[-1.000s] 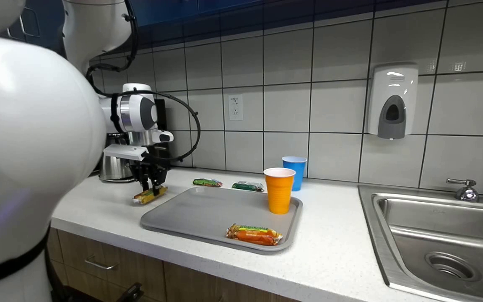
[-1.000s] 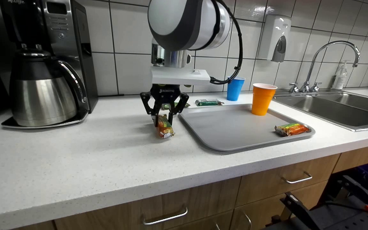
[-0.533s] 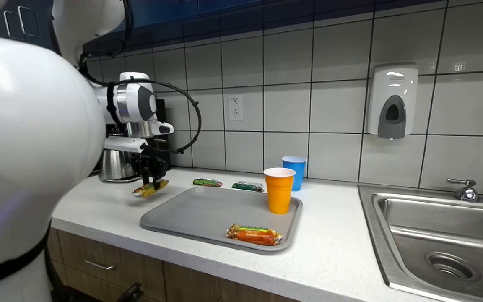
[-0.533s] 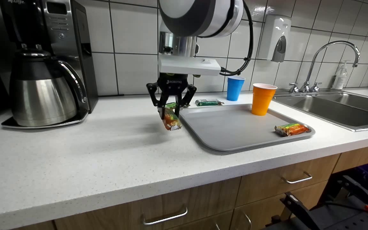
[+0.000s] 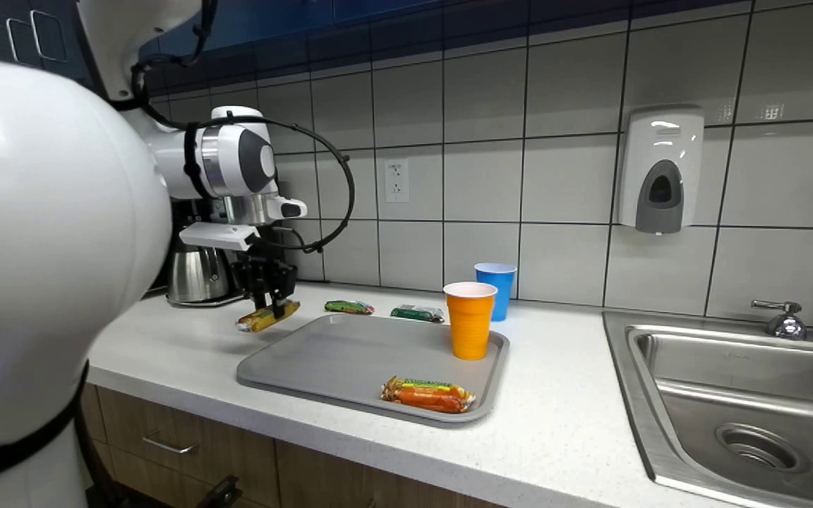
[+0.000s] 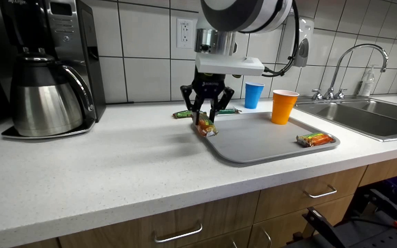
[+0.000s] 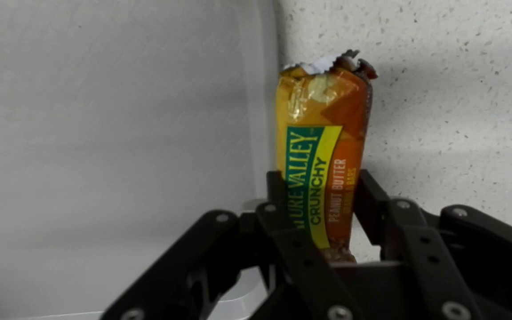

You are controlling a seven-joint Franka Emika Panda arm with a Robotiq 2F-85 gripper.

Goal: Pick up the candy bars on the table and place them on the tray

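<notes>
My gripper (image 5: 270, 307) is shut on the yellow-orange candy bar (image 5: 251, 324) and holds it above the white countertop (image 6: 98, 172), at the left edge of the grey tray (image 6: 253, 141). In the wrist view the bar (image 7: 318, 133) sits between both fingers (image 7: 320, 186), its label facing the camera, alongside the tray's rim (image 7: 262, 111). Two green candy bars lie on the countertop behind the tray: a lighter one (image 5: 348, 307) and a darker one (image 5: 417, 313). In an exterior view the gripper (image 6: 204, 119) partly covers the darker green bar (image 6: 230, 111).
An orange cup (image 5: 470, 331) and an orange-red packet (image 5: 429, 396) stand and lie on the tray. A blue cup (image 6: 252, 98) stands behind it. A coffee maker with steel pot (image 6: 47, 106) is at one end, a steel sink (image 5: 632, 416) at the other.
The gripper has lifted the yellow-orange bar off the countertop and carried it toward the tray. The tray, cups, packet and green bars have not moved.
</notes>
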